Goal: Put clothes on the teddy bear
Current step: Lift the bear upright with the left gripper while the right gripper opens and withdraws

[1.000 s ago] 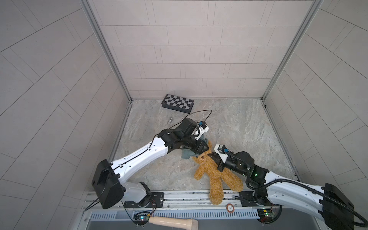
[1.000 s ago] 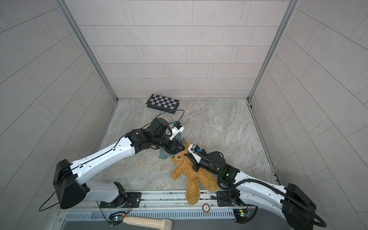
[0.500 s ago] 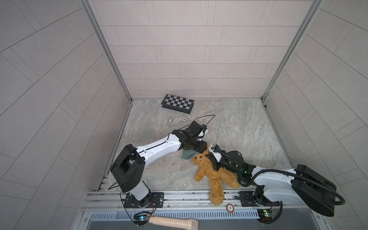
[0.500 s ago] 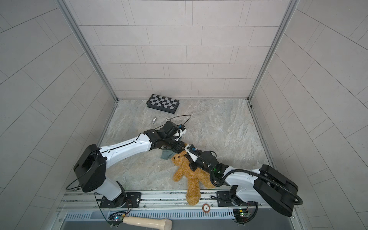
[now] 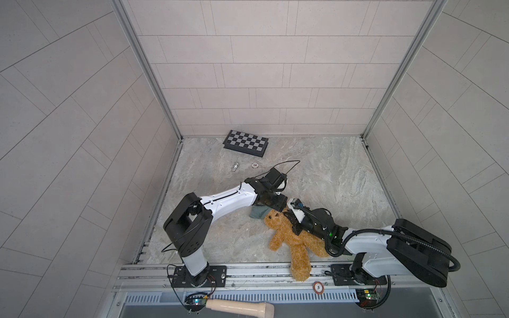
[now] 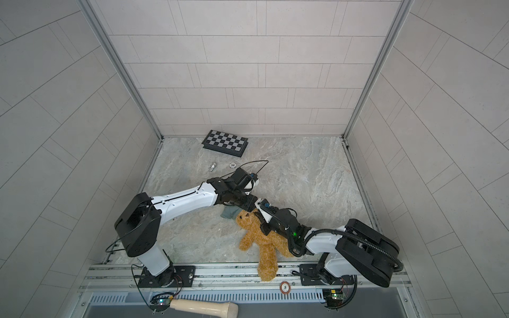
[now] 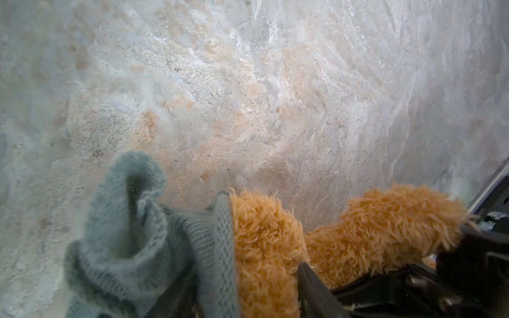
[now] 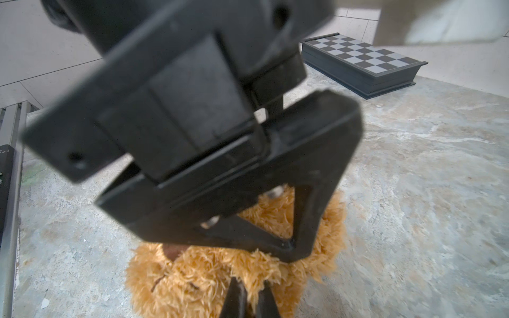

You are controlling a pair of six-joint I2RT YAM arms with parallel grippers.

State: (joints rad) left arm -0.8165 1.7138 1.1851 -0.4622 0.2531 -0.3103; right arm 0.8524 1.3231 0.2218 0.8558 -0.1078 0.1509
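The golden-brown teddy bear (image 5: pixel 289 238) (image 6: pixel 259 236) lies on the stone floor, head toward the back and one leg over the front rail. A grey-green knit garment (image 5: pixel 257 213) (image 7: pixel 132 242) is bunched against its head. In the left wrist view my left gripper (image 7: pixel 245 268) (image 5: pixel 283 209) holds the garment's hem and a tuft of the bear's fur between its jaws; one finger is hidden inside the knit. My right gripper (image 8: pixel 250 286) (image 5: pixel 290 220) is shut on fur at the bear's head, right beside the left gripper. The two grippers almost touch.
A folded chessboard box (image 5: pixel 246 142) (image 8: pixel 363 63) lies by the back wall. In front of it are a small metal piece (image 5: pixel 235 166) and a chip (image 5: pixel 255 165). The front rail (image 5: pixel 248 272) carries another chip (image 5: pixel 318 287); a wooden handle (image 5: pixel 239 305) lies below it.
Both arms have folded lower. The left gripper came down and forward with the garment onto the bear's head. The right gripper slid left along the bear toward the head.
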